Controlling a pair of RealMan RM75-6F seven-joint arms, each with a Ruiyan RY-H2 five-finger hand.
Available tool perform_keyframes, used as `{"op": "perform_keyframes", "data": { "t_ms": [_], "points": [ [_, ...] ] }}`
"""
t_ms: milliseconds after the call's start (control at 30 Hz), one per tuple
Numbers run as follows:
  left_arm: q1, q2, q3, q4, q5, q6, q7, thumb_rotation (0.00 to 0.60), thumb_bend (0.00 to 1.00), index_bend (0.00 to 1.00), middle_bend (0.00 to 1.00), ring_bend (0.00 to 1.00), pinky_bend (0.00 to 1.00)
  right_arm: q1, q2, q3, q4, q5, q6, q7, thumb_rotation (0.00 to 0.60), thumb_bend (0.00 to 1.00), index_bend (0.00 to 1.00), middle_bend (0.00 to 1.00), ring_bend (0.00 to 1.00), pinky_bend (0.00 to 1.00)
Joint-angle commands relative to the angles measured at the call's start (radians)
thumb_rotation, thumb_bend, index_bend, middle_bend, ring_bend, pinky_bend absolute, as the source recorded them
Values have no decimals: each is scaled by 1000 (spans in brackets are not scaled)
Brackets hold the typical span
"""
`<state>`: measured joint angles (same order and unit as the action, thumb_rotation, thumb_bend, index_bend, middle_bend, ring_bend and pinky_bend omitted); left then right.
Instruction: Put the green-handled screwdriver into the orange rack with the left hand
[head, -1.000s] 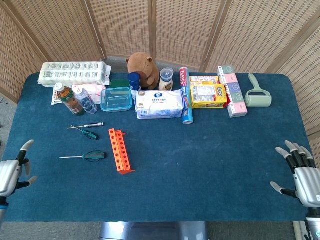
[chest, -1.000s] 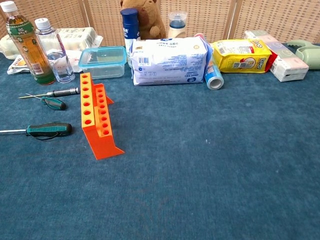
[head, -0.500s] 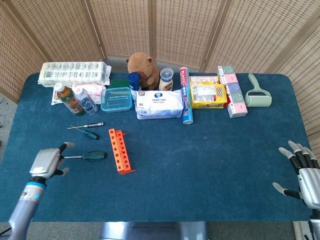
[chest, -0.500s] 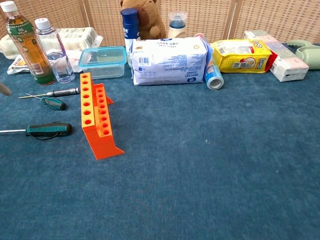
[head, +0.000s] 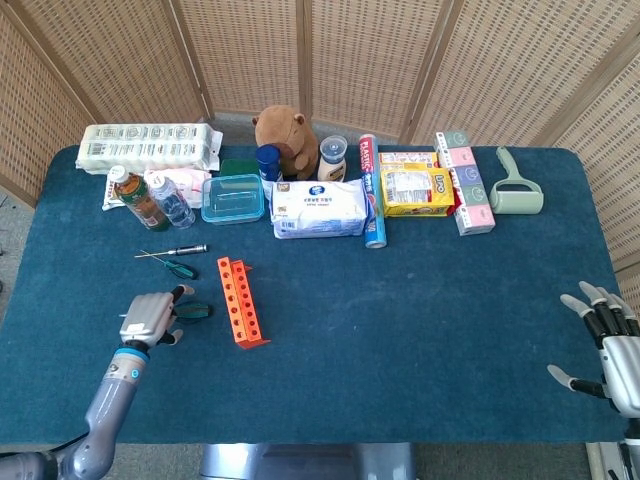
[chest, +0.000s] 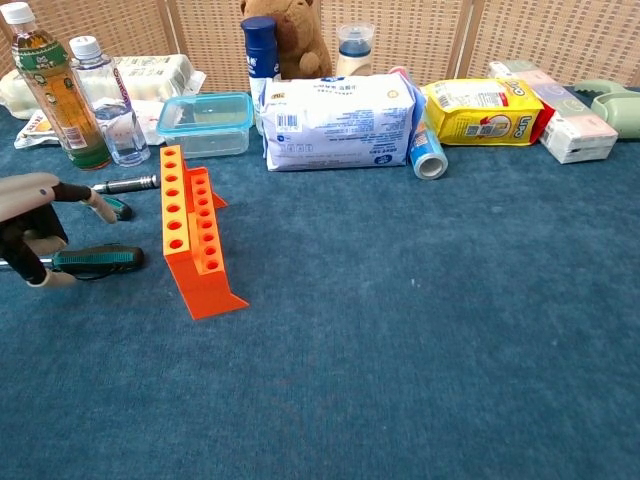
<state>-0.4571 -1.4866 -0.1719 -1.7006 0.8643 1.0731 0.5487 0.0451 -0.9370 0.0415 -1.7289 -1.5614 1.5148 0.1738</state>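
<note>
Only the head view showed the right hand (head: 605, 345), raised at the table's right edge, far from everything else, its fingers spread and holding nothing. That view also showed the whole grey forearm behind the left hand (head: 150, 317), which the chest view cut off at its left edge.

The left hand's fingers were apart and curved over the shaft end of the green-handled screwdriver with the black grip (chest: 97, 259), which lay flat on the blue felt table (chest: 420, 340). In the chest view the thumb sat below the shaft and the other fingers above it. Whether any fingertip touched the tool could not be told, and the hand hid most of the thin metal shaft. The handle pointed away from the palm toward the orange plastic rack with two rows of round holes (chest: 194, 232), which stood just beyond the fingertips. No tool was visible in the holes that could be seen.

Just past the fingers lay a smaller green-handled screwdriver (head: 180, 269) and a black-handled one (chest: 128, 184), partly covered in the chest view. Farther beyond the rack sat a clear plastic box with a blue lid (chest: 205, 122); its contents could not be made out.
</note>
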Motion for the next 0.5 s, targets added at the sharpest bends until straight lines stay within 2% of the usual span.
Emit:
{"op": "perform_keyframes", "data": {
  "t_ms": [33, 333, 500],
  "points": [
    [-22, -24, -3, 4, -42, 12, 35, 600, 264, 254, 956, 936, 938, 0, 2, 1, 2, 1, 1, 6, 600, 16, 156, 45, 0, 0],
    [-66, -61, -11, 22, -131, 17, 79, 600, 299, 259, 957, 936, 938, -2, 9, -2, 2, -5, 3, 25, 600, 15, 156, 47, 0, 0],
    [-83, -74, -8, 24, -158, 30, 98, 600, 366, 306, 957, 936, 938, -2, 12, -2, 4, -5, 2, 35, 600, 16, 156, 49, 3, 0]
  ]
}}
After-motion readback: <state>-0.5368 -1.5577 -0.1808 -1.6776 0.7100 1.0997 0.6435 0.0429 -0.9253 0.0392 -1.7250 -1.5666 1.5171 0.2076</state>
